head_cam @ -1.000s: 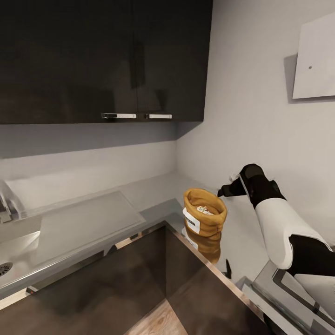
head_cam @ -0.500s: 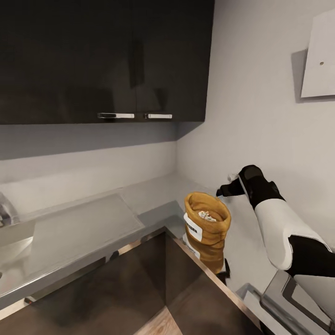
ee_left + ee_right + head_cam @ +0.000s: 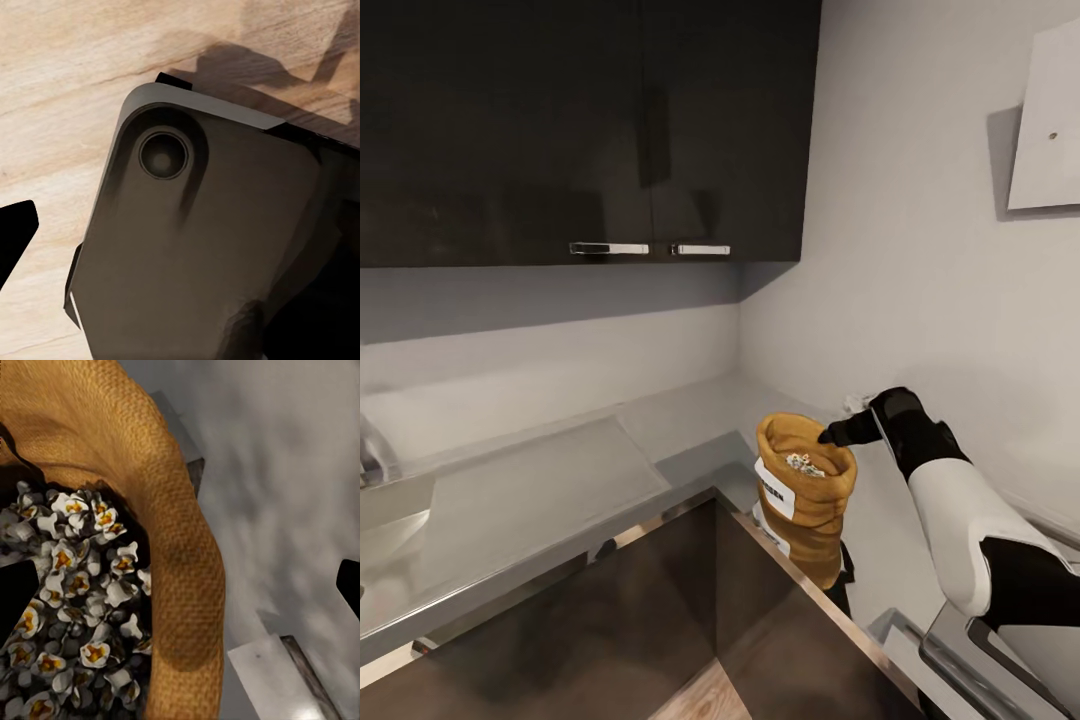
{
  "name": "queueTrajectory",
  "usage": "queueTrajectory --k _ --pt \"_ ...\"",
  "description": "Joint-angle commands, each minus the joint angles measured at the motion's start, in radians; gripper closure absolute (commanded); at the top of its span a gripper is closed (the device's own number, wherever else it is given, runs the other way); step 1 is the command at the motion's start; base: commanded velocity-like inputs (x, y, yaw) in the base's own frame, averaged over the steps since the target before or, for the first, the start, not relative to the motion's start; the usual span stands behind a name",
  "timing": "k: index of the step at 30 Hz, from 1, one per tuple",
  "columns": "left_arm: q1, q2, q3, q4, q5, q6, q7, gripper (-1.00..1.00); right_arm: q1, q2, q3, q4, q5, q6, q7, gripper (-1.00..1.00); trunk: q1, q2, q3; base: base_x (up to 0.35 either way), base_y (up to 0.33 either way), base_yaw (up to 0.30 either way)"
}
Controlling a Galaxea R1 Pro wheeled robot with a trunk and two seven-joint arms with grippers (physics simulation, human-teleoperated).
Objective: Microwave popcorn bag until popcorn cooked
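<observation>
Under the dark wall cabinets (image 3: 580,130), the steel countertop (image 3: 540,490) wraps the corner, and I see the popcorn bag (image 3: 803,478) standing upright near its front edge. My right gripper (image 3: 830,436) hangs at the rolled rim, fingers spread either side of it (wrist view). Popcorn (image 3: 71,585) sits inside. My left gripper's (image 3: 15,232) opening I cannot tell.

Straddling the rolled rim of the popcorn bag (image 3: 803,477) with spread right gripper (image 3: 828,436). Bare countertop (image 3: 540,490) open leftward; corner walls close behind; dark cabinets (image 3: 580,130) overhead.
</observation>
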Motion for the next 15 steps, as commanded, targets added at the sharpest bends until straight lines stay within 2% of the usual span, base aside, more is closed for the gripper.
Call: queueTrajectory --k 1,7,10,15 --pt "0.0 0.0 -0.002 -0.001 0.01 -0.002 0.002 -1.0 0.0 0.0 -0.004 -0.001 0.011 0.0 0.01 -1.0 0.0 -0.001 -0.001 0.0 0.0 0.0" --pt "0.0 -0.001 -0.002 -0.001 0.01 -0.002 0.002 -1.0 0.012 -0.003 -0.006 -0.001 0.011 -0.033 0.01 -1.0 0.0 -0.001 -0.001 0.0 0.0 0.0" --pt "0.0 -0.001 -0.002 -0.001 0.01 -0.002 0.002 -1.0 0.037 -0.003 -0.018 -0.001 0.011 -0.059 0.01 -1.0 0.0 -0.001 -0.001 0.0 0.0 0.0" --pt "0.0 0.0 -0.002 -0.001 0.01 -0.002 0.002 -1.0 0.045 -0.003 -0.028 -0.001 0.011 -0.066 0.009 -1.0 0.0 -0.001 -0.001 0.0 0.0 0.0"
